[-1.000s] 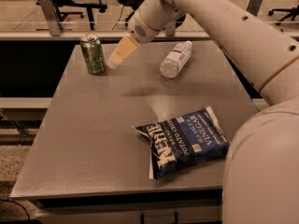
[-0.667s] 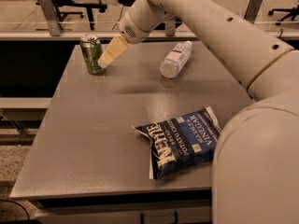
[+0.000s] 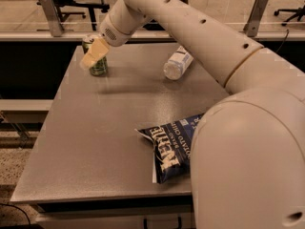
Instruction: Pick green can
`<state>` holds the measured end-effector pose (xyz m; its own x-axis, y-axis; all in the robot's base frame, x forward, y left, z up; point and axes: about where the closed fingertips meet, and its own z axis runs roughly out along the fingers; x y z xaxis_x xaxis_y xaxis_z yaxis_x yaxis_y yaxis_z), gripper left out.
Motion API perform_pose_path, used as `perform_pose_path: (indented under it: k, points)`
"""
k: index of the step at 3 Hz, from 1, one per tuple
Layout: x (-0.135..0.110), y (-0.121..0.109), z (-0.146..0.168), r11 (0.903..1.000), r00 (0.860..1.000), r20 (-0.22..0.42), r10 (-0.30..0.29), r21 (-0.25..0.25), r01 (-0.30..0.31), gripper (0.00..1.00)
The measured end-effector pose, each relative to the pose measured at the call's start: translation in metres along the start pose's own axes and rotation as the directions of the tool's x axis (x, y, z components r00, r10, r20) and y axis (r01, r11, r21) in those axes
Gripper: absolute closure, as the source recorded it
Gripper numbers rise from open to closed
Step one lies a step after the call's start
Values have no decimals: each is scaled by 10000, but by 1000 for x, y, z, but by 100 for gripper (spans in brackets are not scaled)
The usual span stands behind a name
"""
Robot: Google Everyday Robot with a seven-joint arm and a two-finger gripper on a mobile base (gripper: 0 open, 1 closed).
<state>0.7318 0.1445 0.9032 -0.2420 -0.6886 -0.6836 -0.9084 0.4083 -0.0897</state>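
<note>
End effector (image 3: pixel 89 60) overlaps upright green can (image 3: pixel 99 69).

**Desk (image 3: pixel 86 147), free room and obstacles**

- Left edge to centre, and near-left corner: bare surface, so wide passage is offered.
- Far-left corner: occupied by the green can (image 3: pixel 99 68), upright. The end effector (image 3: pixel 90 56) is held over its upper part as viewed; contact cannot be determined.
- Far edge, middle: water bottle (image 3: pixel 177 63) laid on its side, well apart from the can, with an open strip left between them.
- Near-right corner: chip bag (image 3: pixel 171 149), lying flat.
- Right edge: spanned above by the arm (image 3: pixel 200 32), by which passage from that edge is obstructed.
</note>
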Motion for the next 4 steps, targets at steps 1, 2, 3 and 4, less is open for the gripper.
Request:
perform_pose_path:
  k: [1, 2, 3, 4]
  points:
    - [-9, 3, 18, 9999, 10000, 7, -38, -98, 39, 0]
    - [-12, -3, 29, 9999, 9999, 30, 106, -88, -106, 24]
    - [-14, -7, 31, 9998, 9998, 125, 173, -70, -172, 47]
    - [-21, -6, 14, 9997, 9994, 356, 36, -261, -26, 70]
